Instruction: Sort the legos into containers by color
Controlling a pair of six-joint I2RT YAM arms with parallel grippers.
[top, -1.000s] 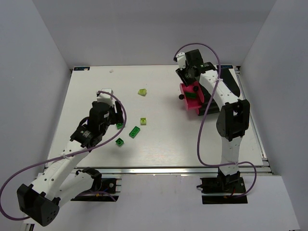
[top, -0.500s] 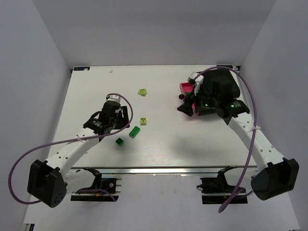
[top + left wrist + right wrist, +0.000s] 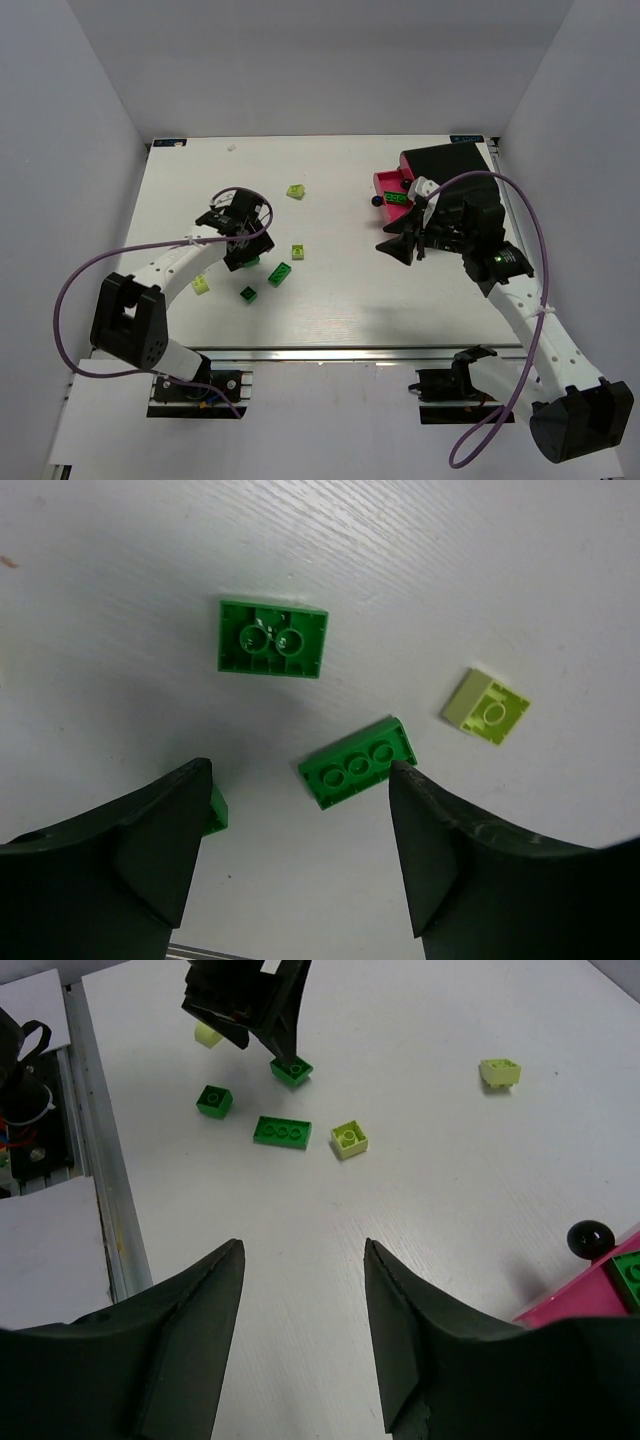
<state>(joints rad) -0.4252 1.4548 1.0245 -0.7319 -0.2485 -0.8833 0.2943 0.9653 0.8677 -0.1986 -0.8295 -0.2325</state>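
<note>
Several legos lie on the white table: a green three-stud brick (image 3: 280,274) (image 3: 357,763), a small green one (image 3: 248,294), lime ones (image 3: 298,252) (image 3: 296,191) (image 3: 201,285). My left gripper (image 3: 243,257) (image 3: 302,770) hangs open just above the table, with an upside-down green brick (image 3: 273,638) ahead of it and the three-stud brick beside its right finger. The black containers (image 3: 445,165) stand at the back right, with a magenta drawer (image 3: 385,183) pulled out and a green brick (image 3: 397,199) inside. My right gripper (image 3: 395,245) (image 3: 303,1245) is open and empty, in front of the drawer.
In the right wrist view the drawer's round dark knob (image 3: 587,1239) is at the right edge. The table's metal front rail (image 3: 330,355) runs along the near side. Grey walls enclose the table on three sides.
My right arm has swung away from over the drawer to the table in front of it. My left arm has shifted, its elbow out to the left, uncovering a lime brick.
</note>
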